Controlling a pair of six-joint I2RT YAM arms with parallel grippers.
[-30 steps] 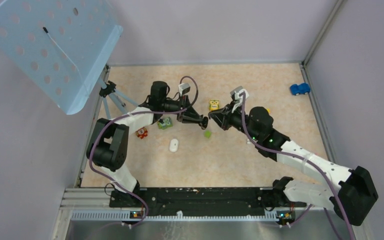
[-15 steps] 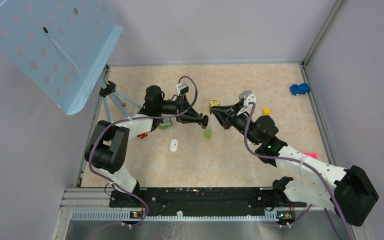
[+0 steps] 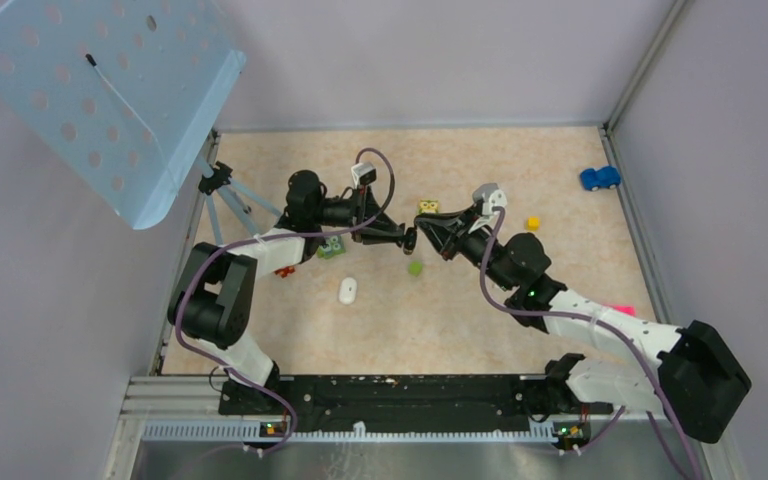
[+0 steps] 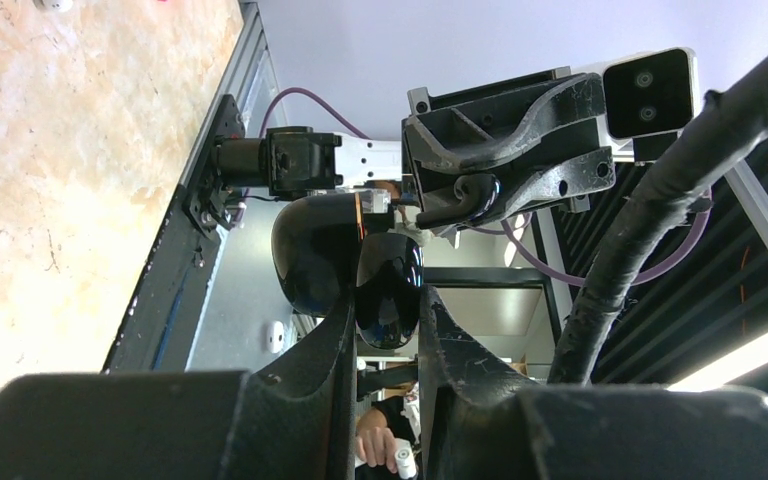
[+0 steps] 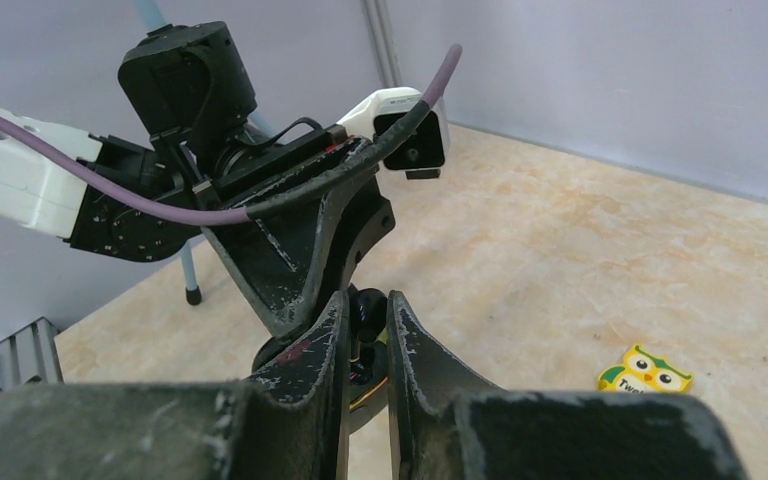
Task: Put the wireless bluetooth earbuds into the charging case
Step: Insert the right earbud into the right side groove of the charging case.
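My left gripper (image 3: 408, 240) is shut on the glossy black charging case (image 4: 388, 290), held in the air above the table's middle with its lid (image 4: 310, 255) open. My right gripper (image 3: 430, 237) is shut on one tiny black earbud (image 5: 369, 309) and faces the left gripper tip to tip, almost touching. In the right wrist view the earbud sits right at the case's opening (image 5: 364, 385), against the left fingers (image 5: 300, 250). In the left wrist view the right gripper (image 4: 465, 205) hangs just beyond the case. The second earbud is not visible.
On the table lie a green cube (image 3: 415, 268), a white oval piece (image 3: 347, 291), a yellow owl toy (image 3: 428, 208), a yellow cube (image 3: 532, 223), a blue car (image 3: 599, 178) and small toys (image 3: 332, 246) near the left arm. A tripod (image 3: 225, 190) and blue perforated panel (image 3: 100, 100) stand far left.
My right gripper has barely moved, still holding the earbud close to the case. The left gripper has shifted only slightly, still holding the case.
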